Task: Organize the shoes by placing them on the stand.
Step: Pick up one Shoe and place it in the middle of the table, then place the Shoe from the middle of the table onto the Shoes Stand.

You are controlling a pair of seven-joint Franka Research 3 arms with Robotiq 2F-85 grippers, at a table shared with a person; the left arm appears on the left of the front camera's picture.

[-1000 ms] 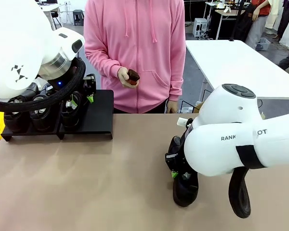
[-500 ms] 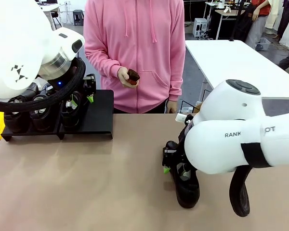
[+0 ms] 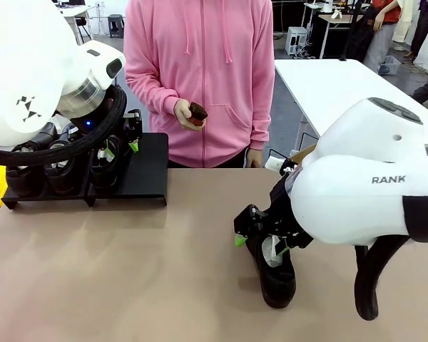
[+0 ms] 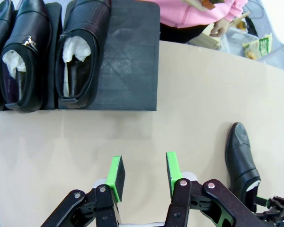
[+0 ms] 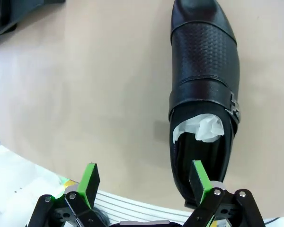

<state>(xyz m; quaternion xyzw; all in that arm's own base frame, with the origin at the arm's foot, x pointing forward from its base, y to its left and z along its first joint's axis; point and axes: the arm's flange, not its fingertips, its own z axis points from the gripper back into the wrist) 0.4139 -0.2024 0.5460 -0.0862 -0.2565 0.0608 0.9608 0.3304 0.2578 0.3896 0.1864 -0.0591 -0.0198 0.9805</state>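
Observation:
Three glossy black shoes [image 4: 80, 52] stand side by side on the left part of the black stand [image 4: 132, 56], which sits at the table's far left [image 3: 139, 171]. A fourth shoe [image 3: 274, 278] lies on the table at the right, its pale paper stuffing [image 5: 201, 127] showing. My right gripper [image 3: 259, 246] hangs open just over its heel end, one pad [image 5: 199, 175] above the heel opening and nothing gripped. My left gripper [image 3: 121, 148] hovers by the stand, open with an empty gap [image 4: 144, 170] between its pads.
A person in a pink hoodie stands at the far edge holding a small brown brush [image 3: 197, 112]. The stand's right section [image 4: 128, 28] is bare. A white table [image 3: 342, 92] stands behind at the right. Brown tabletop [image 3: 128, 271] lies free between stand and loose shoe.
My right gripper has opened and let go of the shoe, which now rests on the table; the right arm has risen slightly. The left arm has not moved.

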